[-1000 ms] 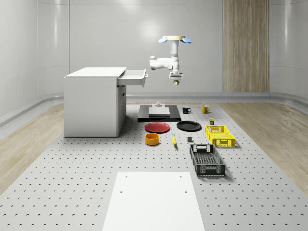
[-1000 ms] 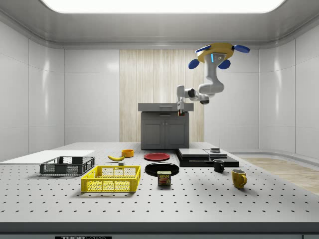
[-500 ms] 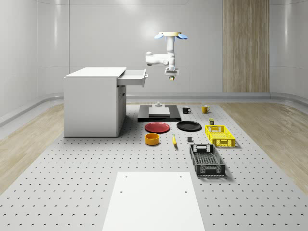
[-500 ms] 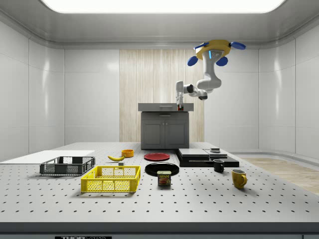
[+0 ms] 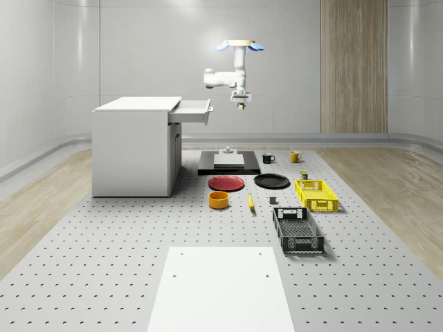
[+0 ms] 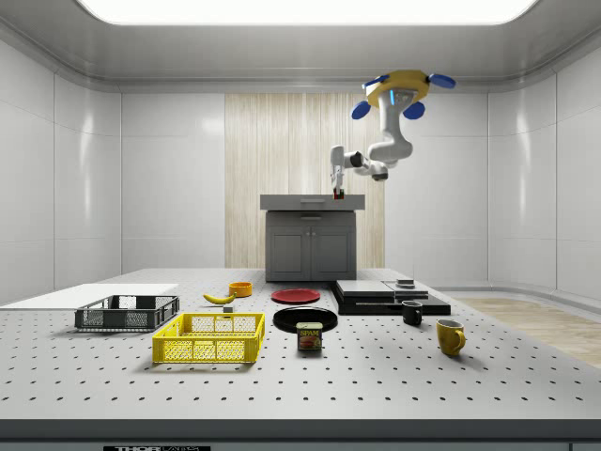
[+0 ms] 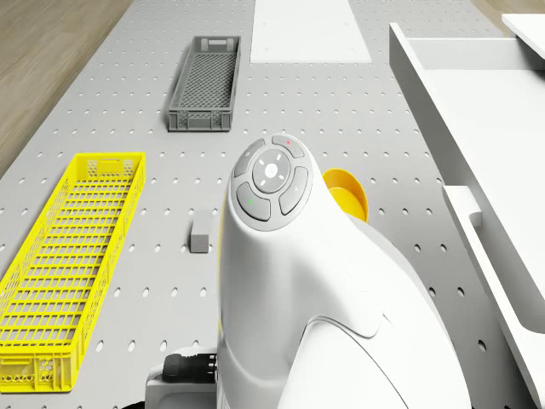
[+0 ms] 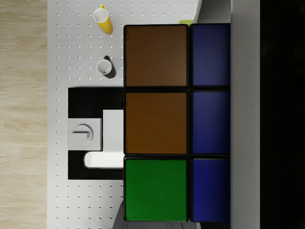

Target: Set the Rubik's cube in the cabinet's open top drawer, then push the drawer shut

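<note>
One step in hand, by the look of it: carrying the Rubik's cube to the cabinet, with nothing yet visibly placed in the open top drawer. Hovering high with the drone over the tabletop, off the drawer's front on the whole-scene view's right, roughly above the black slab. End effector hanging at about drawer height, near the drawer front but apart from it, and clamped on the cube, judging by the brown, green and blue tiles pressed close before the wrist camera.

Likely trouble from here:
- Risk of striking the drawer front with cube or fingers if brought across at this level, and of nudging the drawer partly closed before loading.
- Risk of a long fall to the tabletop, toward the red plate and orange bowl, if released short of the opening.
- Risk of a bounce off the rim if dropped from too high, or with the hover unsettled.
</note>
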Available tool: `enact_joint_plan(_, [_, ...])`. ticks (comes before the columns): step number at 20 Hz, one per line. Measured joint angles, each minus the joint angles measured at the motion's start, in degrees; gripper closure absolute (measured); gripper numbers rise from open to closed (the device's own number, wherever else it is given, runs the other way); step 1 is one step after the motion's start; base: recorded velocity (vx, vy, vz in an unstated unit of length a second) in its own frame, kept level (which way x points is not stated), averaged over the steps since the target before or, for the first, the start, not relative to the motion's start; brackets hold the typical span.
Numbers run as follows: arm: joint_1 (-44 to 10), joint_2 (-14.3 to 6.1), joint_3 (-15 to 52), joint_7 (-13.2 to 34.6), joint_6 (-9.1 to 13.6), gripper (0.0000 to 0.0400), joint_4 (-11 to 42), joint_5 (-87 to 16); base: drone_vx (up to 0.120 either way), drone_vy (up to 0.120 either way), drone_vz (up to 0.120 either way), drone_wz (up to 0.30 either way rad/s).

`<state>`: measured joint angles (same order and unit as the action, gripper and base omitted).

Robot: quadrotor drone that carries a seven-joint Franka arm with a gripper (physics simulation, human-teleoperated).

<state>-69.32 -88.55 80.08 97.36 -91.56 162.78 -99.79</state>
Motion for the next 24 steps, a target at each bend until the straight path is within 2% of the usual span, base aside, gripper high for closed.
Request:
enact_joint_plan(16, [-0.14,-0.79,0.09,0.11,-0.74,0.0075,-0.03,0.31,0.000,-0.120,0.120,0.000])
enact_joint_plan(24, [-0.20,-1.10,0.12,0.15,-1.02,0.0075,-0.04,0.44,0.000,-0.120,0.010,0.000])
